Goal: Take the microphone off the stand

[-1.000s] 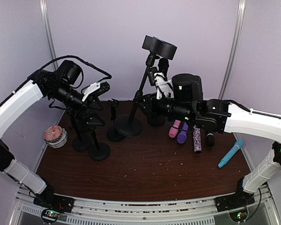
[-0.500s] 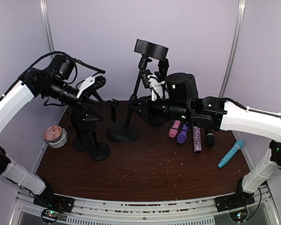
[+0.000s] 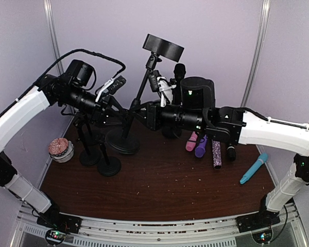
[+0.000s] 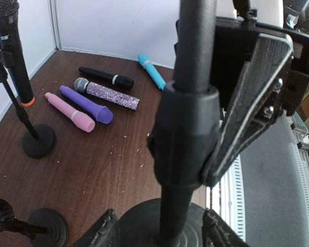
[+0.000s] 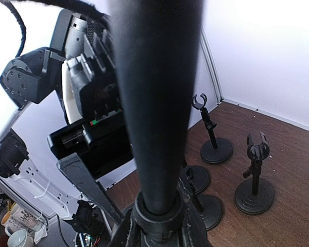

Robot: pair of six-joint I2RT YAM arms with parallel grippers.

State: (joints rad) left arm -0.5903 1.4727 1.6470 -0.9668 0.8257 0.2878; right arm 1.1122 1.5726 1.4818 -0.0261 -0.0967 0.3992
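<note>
Grips the tall stand [image 4: 193, 62] at its collar with the right gripper [image 3: 147, 110], jaws shut hard on the pole. Straddles the same pole just beside that with the left gripper [image 4: 159, 230] — jaws apart, gap visible on either side, nothing held. Holds the thing at a lean, foot to the left, round black head [image 3: 163, 47] up to the right. No telling about the base: flat on the table [image 3: 159, 190] or tipped, impossible to say.

And the microphone [image 4: 10, 46]? Stands upright in its short stand [image 4: 38, 141] at the back of the table, behind the right arm, touched by neither gripper. Looks, then, like a clearing or steadying job on the tall stand, with the real removal not yet begun.

Plenty to go wrong here. Risks a finger clash, with two grippers crowded onto one stretch of pole. Risks a twist, too — pinch off-centre with the left and lever the pole out of the right's hold. Top-heavy, by the look of it; let it swing and risk clouting the microphone behind with that head, or sweeping the base into the empty stands [image 3: 109, 165] nearby. Calls for a square, gentle pinch and no sideways drag.
</note>
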